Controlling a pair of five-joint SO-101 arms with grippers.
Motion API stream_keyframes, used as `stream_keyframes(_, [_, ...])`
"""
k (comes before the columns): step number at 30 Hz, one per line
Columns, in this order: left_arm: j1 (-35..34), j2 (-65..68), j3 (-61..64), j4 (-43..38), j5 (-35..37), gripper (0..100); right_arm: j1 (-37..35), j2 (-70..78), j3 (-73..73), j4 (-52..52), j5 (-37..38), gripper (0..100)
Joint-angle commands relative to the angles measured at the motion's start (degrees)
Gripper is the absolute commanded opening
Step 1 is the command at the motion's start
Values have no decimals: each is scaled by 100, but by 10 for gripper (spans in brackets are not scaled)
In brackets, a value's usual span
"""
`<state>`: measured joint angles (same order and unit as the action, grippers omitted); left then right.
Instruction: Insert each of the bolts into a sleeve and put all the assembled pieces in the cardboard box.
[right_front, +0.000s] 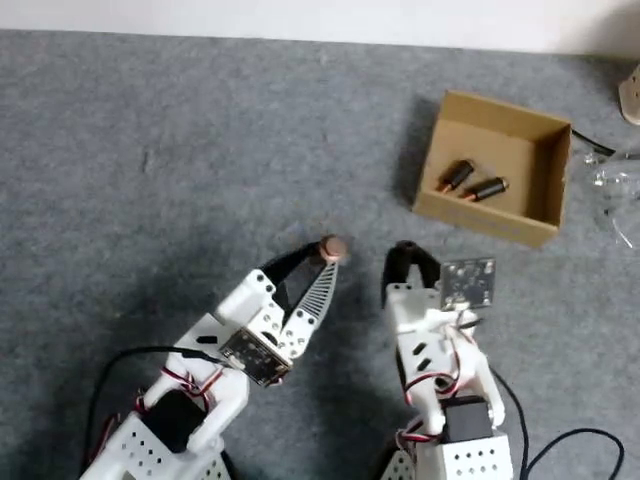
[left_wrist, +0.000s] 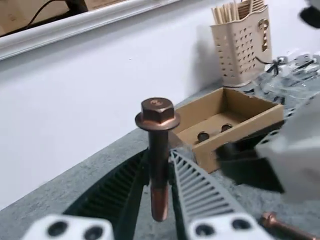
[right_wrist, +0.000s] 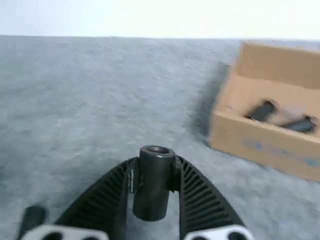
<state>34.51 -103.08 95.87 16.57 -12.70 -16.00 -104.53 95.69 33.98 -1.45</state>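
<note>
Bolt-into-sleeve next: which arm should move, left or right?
Left, probably: the left gripper holds the bolt by its shank, while the right gripper holds the sleeve with its bore showing. Right sits nearer the cardboard box for afterwards.

bolt (left_wrist: 159, 165): coppery metal, smooth, slightly glossy
sleeve (right_wrist: 152, 185): dark metal, smooth, matt
cardboard box (right_front: 480, 216): brown paperboard, matt
table cover (right_front: 200, 150): grey cloth, rough, fuzzy

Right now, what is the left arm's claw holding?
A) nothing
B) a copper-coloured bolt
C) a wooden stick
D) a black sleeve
B: the left gripper is shut on a copper-coloured bolt, head up, while the black sleeve sits in the right gripper.
</note>
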Motion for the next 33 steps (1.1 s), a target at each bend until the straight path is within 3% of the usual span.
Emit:
stream_keyframes(1, [-119, -127, 136, -571, 44, 6, -479, -66, 725, -462, -18, 4])
stream_keyframes(6, [-796, -127, 136, -1354, 53, 6, -1051, -57, 734, -585, -18, 4])
stream_keyframes(10, [-866, -127, 136, -1538, 79, 6, -1446, -22, 734, -585, -9, 4])
stream_keyframes(15, [-892, -136, 136, -1609, 1275, 6, -1490, -66, 743, -593, 0, 4])
stream_keyframes(20, [-884, -101, 136, -1600, 1864, 6, -1508, -66, 743, -708, 492, 4])
stream_keyframes(27, [-848, -119, 136, -1635, 1881, 6, -1807, -57, 743, -708, 1037, 4])
stream_keyframes(33, [-101, -92, 136, -1327, 1864, 6, -1815, -31, 734, -681, 1037, 4])
